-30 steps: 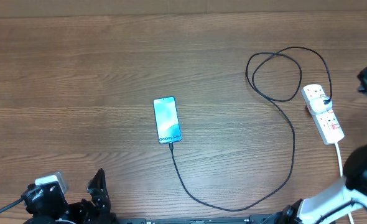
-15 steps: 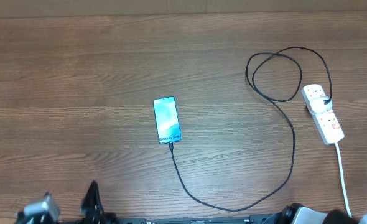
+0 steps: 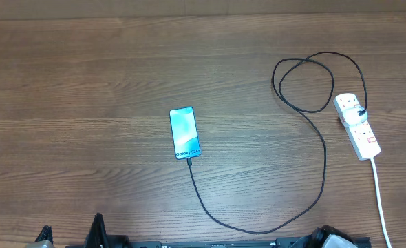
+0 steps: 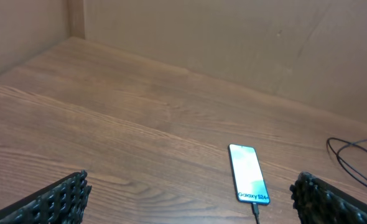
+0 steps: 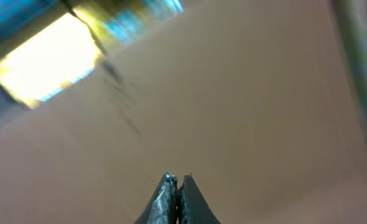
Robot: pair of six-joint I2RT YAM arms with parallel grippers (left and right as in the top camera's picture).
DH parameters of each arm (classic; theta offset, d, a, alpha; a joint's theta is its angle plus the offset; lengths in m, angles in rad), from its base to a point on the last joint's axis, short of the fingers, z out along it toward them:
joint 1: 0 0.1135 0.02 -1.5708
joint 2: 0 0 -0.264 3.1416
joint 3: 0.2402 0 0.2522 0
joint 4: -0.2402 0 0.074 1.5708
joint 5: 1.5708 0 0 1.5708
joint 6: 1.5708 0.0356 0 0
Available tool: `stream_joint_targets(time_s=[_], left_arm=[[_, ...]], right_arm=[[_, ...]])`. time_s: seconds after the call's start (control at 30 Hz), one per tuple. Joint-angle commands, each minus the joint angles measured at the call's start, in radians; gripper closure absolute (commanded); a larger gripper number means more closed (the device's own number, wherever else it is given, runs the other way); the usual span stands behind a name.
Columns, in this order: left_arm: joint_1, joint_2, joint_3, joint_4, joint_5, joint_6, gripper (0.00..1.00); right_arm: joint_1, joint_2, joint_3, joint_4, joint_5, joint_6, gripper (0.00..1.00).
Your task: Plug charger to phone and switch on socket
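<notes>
The phone point(image 3: 184, 133) lies flat mid-table, its light blue screen lit; the left wrist view has it ahead as phone point(image 4: 247, 174). The charger point(image 3: 325, 162), a thin black cable, meets the phone's near end with its connector. It sweeps right, loops, and ends in a black plug seated in the white socket point(image 3: 359, 131). My left gripper point(image 4: 190, 205) is open wide at the near left edge, well short of the phone, with nothing held. My right gripper point(image 5: 176, 180) is shut on nothing, pointing at a blurred tan surface.
The socket's thick white cord point(image 3: 380, 196) runs to the near right edge. A cardboard wall point(image 4: 233, 43) closes the table's far side. A bright blurred light point(image 5: 46, 62) fills the right wrist view's upper left.
Both arms have pulled back toward the near edge. The right arm has left the right side of the overhead view. Phone, charger and socket have not moved.
</notes>
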Motion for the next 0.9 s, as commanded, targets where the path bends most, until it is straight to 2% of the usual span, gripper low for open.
stream_joint_targets(time_s=[0.0, 0.07, 0.17, 0.23, 0.33, 0.43, 0.57, 0.63, 0.87], left_arm=[[0.016, -0.001, 0.001, 0.002, -0.017, 0.001, 0.00], [0.020, -0.001, 0.001, 0.002, -0.017, 0.001, 0.01], [0.024, -0.001, 0.001, 0.001, -0.018, 0.001, 0.01], [0.024, -0.001, 0.001, 0.000, -0.024, 0.001, 0.00], [0.024, -0.001, 0.001, 0.000, -0.025, 0.002, 0.00], [0.024, -0.001, 0.001, 0.000, -0.028, 0.002, 0.00], [0.024, -0.001, 0.001, 0.000, -0.047, 0.001, 0.00], [0.024, -0.001, 0.001, 0.000, -0.047, 0.001, 0.00], [0.024, -0.001, 0.001, 0.000, -0.047, 0.001, 0.00]], right_arm=[[0.022, -0.003, 0.018, 0.189, -0.100, 0.096, 0.96], [0.042, 0.001, 0.018, 0.320, -0.109, 0.095, 0.96], [0.066, -0.014, 0.018, 0.365, -0.111, 0.085, 0.96], [0.078, -0.040, 0.018, 0.297, -0.118, 0.030, 0.96], [0.121, -0.095, 0.015, 0.092, -0.100, -0.123, 0.96], [0.211, -0.167, -0.021, -0.029, -0.003, -0.230, 0.96], [0.324, -0.278, -0.121, -0.052, 0.021, -0.337, 0.96], [0.351, -0.345, -0.187, -0.045, 0.056, -0.341, 0.96], [0.347, -0.618, -0.437, 0.037, 0.127, -0.342, 0.96]])
